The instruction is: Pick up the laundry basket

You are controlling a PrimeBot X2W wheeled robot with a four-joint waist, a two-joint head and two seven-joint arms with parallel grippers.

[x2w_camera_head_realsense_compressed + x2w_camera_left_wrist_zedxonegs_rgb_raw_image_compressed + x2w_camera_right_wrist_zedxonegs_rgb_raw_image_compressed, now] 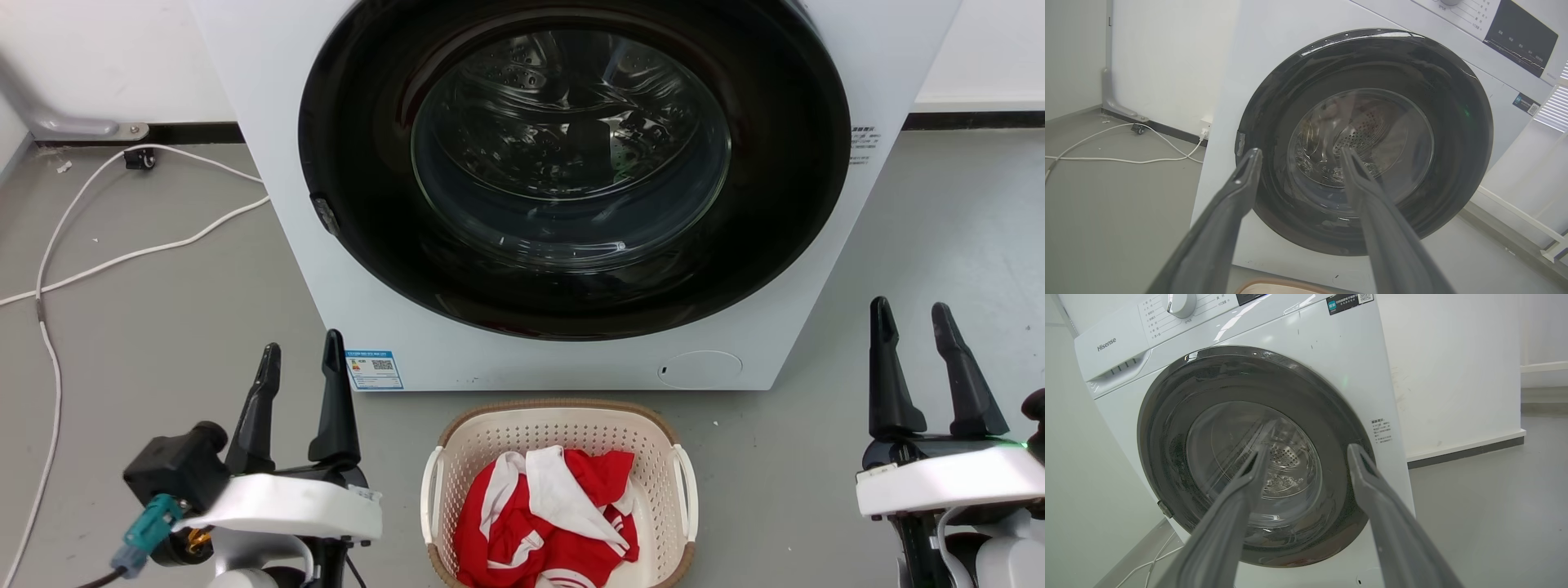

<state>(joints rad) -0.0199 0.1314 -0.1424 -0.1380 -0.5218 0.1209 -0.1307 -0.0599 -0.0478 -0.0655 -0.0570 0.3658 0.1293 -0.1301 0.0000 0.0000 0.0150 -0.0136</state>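
The laundry basket (498,437), cream with perforated walls, a brown rim and white side handles, stands on the floor at the bottom centre of the head view, just in front of the washer. Red and white clothing (547,514) lies inside it. A sliver of its brown rim (1274,286) shows at the bottom of the left wrist view. My left gripper (300,351) is open to the left of the basket, apart from it, holding nothing. To the basket's far right, my right gripper (910,314) is open and empty. In each wrist view the gripper (1298,153) (1308,451) points at the washer door.
A white front-loading washer (571,359) with a shut round dark door (571,163) stands directly behind the basket. White cables (106,261) trail over the grey floor at left. A white wall with a dark baseboard (971,120) runs behind. Bare floor lies on both sides of the basket.
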